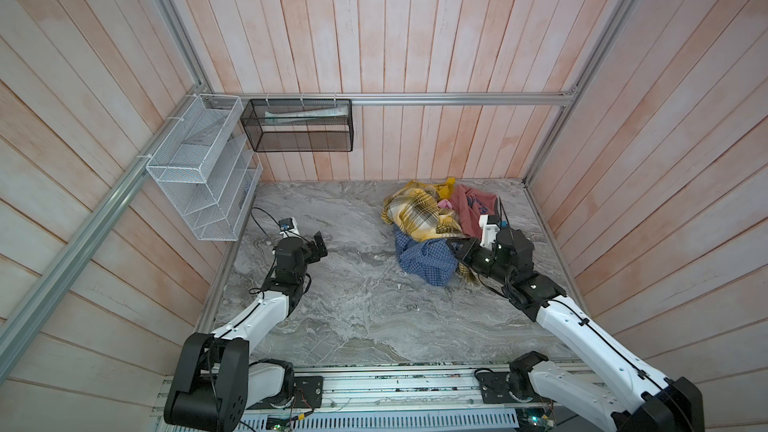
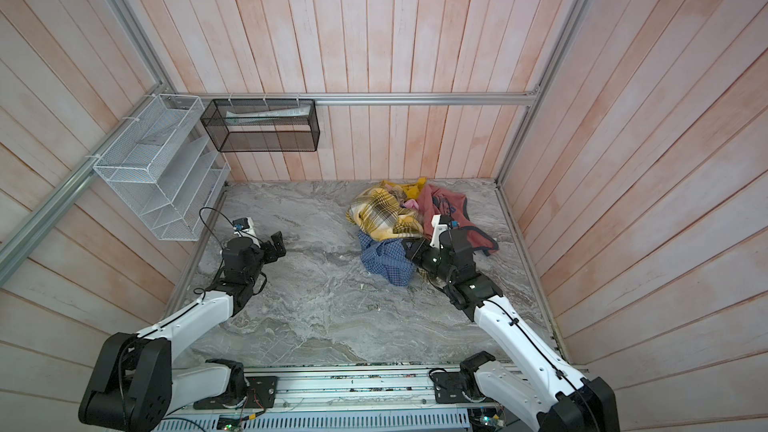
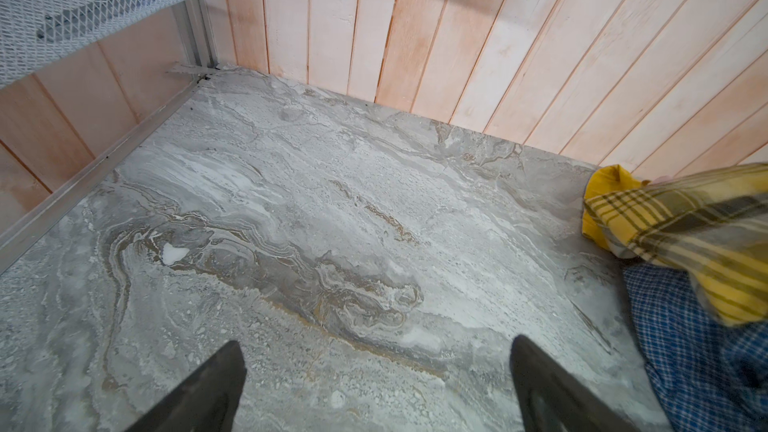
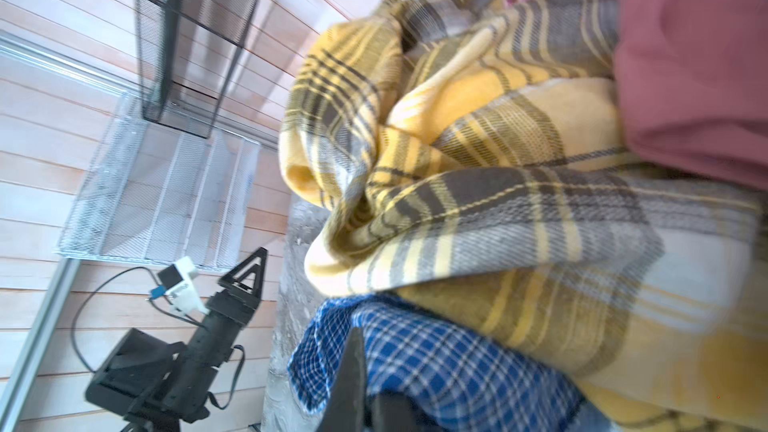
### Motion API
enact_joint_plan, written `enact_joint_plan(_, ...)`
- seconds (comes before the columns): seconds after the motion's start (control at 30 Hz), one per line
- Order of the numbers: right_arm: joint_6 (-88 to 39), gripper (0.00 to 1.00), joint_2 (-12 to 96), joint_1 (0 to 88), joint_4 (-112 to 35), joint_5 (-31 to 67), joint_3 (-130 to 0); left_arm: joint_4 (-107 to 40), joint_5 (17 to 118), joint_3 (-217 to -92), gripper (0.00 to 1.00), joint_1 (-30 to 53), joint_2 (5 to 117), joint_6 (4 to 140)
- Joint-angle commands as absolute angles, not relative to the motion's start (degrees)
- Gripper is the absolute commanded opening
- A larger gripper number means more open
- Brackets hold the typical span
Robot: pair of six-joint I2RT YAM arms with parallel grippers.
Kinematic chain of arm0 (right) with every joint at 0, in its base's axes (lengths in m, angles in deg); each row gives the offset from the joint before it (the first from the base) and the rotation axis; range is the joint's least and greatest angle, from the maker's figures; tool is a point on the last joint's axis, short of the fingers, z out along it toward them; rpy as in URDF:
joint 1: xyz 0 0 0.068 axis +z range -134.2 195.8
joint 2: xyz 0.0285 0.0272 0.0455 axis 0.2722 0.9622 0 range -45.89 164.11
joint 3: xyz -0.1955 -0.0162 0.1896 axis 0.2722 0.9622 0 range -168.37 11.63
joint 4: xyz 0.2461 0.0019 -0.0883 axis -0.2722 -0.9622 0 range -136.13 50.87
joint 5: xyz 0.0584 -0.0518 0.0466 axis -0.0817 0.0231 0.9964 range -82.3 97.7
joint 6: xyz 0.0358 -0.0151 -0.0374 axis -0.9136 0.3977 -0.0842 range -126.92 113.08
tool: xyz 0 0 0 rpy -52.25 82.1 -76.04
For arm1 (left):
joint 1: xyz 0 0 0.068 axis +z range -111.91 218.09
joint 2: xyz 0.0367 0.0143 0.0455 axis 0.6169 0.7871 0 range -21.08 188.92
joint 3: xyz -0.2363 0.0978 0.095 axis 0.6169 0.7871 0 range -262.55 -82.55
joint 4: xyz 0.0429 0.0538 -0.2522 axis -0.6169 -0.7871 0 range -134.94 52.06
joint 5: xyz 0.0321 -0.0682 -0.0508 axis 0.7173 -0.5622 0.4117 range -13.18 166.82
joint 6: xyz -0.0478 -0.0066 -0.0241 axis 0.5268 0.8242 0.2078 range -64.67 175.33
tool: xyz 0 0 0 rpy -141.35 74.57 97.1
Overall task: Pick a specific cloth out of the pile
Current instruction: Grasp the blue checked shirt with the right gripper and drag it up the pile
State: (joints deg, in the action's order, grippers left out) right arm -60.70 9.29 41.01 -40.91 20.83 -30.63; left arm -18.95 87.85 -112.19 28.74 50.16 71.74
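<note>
R end effector (image 1: 460, 252) pinched shut on thin blue small-check shirt (image 1: 419, 261), exposed part only, as yellow plaid cloth (image 1: 417, 211) overlay rest; L end effector (image 1: 318, 245) gaped, empty.

No lettering reading clearly anywhere, blue print on the faded red cloth (image 1: 473, 202) in the pile (image 1: 419, 217) showing too small, markings on the pale item (image 1: 305, 114) lying in the black mesh basket (image 1: 299, 143) blurring illegibly
</note>
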Motion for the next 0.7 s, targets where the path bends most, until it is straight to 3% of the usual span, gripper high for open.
enact_joint_plan(0.0,-58.3,0.00,7.7,41.3,-41.5,20.4,-34.1,-20.0,88.7,-114.4,1.00,27.3,50.9,69.2)
enact_joint_plan(0.43,-53.7,0.00,1.2,41.3,-43.1,16.0,-40.5,-20.6,89.3,-116.5,1.00,24.5,52.7,67.7)
enact_joint_plan(0.67,-48.0,0.00,2.7,41.3,-45.5,14.9,-48.4,-20.9,89.2,-117.2,1.00,23.6,52.9,66.4)
